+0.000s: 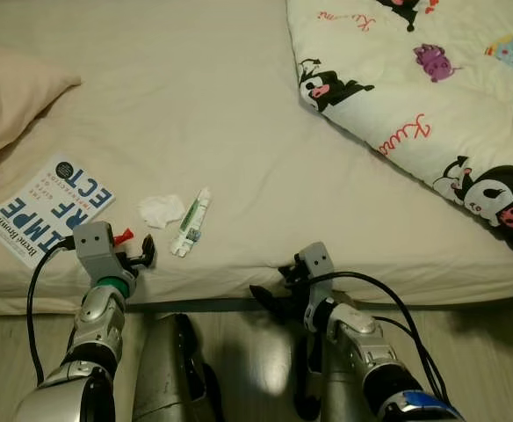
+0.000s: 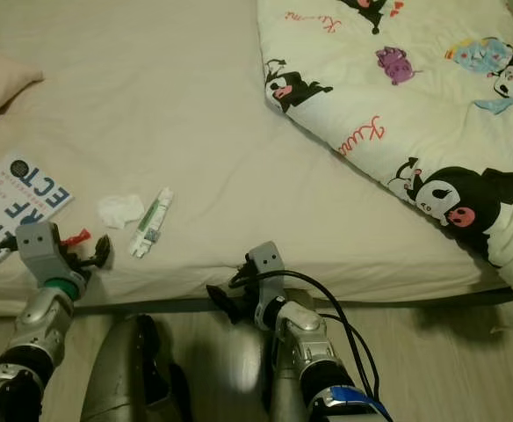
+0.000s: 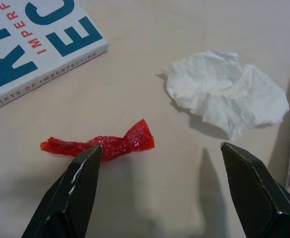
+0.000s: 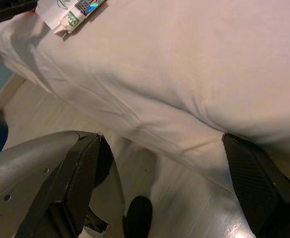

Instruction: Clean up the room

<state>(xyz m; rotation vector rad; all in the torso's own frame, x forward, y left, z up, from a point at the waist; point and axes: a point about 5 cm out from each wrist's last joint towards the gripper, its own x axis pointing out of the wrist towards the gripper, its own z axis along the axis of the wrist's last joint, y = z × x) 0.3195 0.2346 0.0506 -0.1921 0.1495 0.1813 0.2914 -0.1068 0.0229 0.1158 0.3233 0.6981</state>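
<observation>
A twisted red wrapper (image 3: 100, 144) lies on the cream bedsheet near the bed's front edge, with a crumpled white tissue (image 3: 224, 91) just past it and a white-and-green tube (image 1: 191, 222) to the tissue's right. My left gripper (image 3: 161, 148) hovers low over the sheet, open. One fingertip (image 3: 88, 161) is at the wrapper's middle, and the other is off to the tissue's side. Nothing is held. My right gripper (image 1: 274, 286) is open at the mattress's front edge, over the floor, and holds nothing.
A white-and-blue book (image 1: 46, 207) lies at the left, beside the wrapper. A pillow (image 1: 10, 97) sits at the far left. A cartoon-print blanket (image 1: 415, 79) covers the bed's right side. Wooden floor (image 1: 239, 352) runs along the front of the bed.
</observation>
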